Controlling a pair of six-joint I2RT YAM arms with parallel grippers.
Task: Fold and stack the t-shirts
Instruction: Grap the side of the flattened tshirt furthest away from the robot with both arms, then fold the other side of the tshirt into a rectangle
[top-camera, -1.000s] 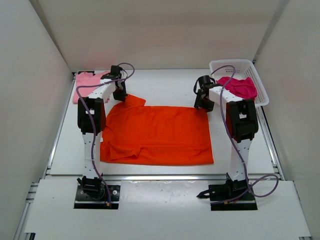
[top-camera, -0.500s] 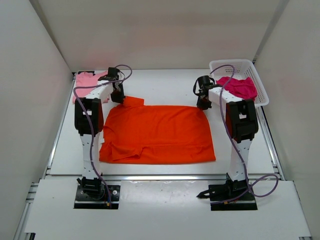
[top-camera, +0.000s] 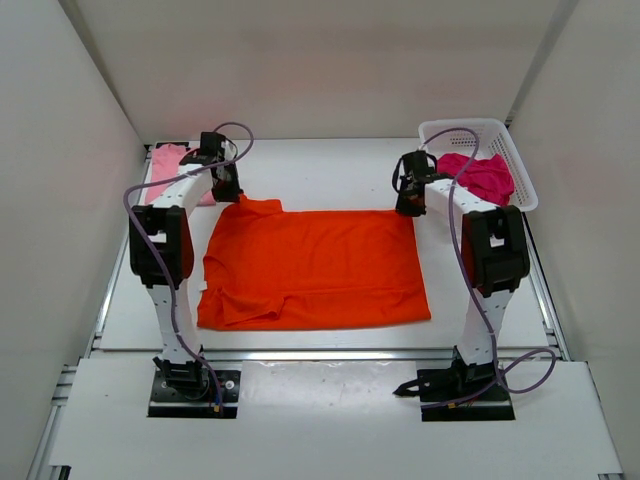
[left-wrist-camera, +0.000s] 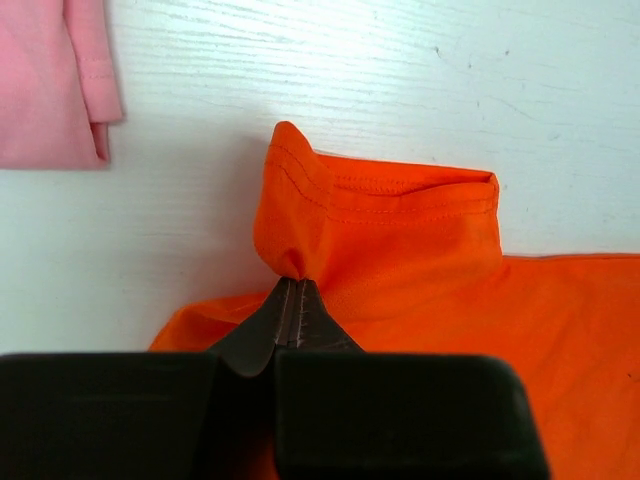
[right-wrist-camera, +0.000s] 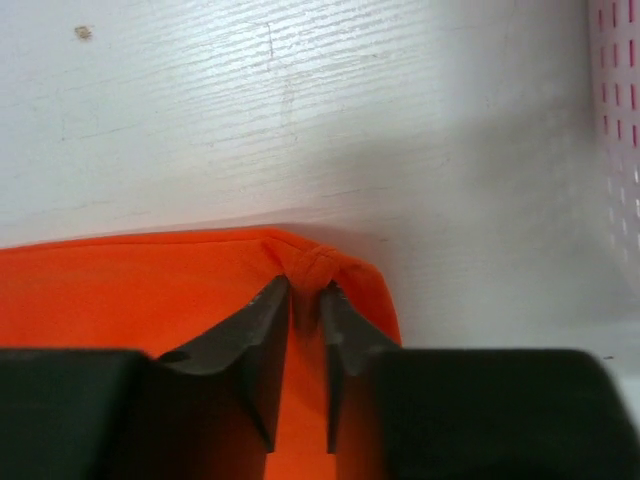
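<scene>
The orange t-shirt (top-camera: 315, 265) lies spread flat in the middle of the table. My left gripper (top-camera: 229, 187) is shut on its far left sleeve; in the left wrist view the jaws (left-wrist-camera: 293, 281) pinch a fold of the orange sleeve (left-wrist-camera: 400, 225). My right gripper (top-camera: 408, 204) is at the shirt's far right corner; in the right wrist view its jaws (right-wrist-camera: 305, 286) are closed narrowly on a bunched knot of orange fabric (right-wrist-camera: 150, 295). The light pink t-shirt (top-camera: 165, 163) lies at the far left, also in the left wrist view (left-wrist-camera: 50, 80). The magenta t-shirt (top-camera: 485, 173) sits in the basket.
The white mesh basket (top-camera: 470, 127) stands at the far right, just beyond my right gripper; its wall (right-wrist-camera: 620, 150) shows at the right edge of the right wrist view. White walls enclose the table on three sides.
Both grippers moved up, the left one also slightly leftward, drawing the orange shirt's far edge straighter. The right gripper, open a second ago, closed on the shirt's corner.
</scene>
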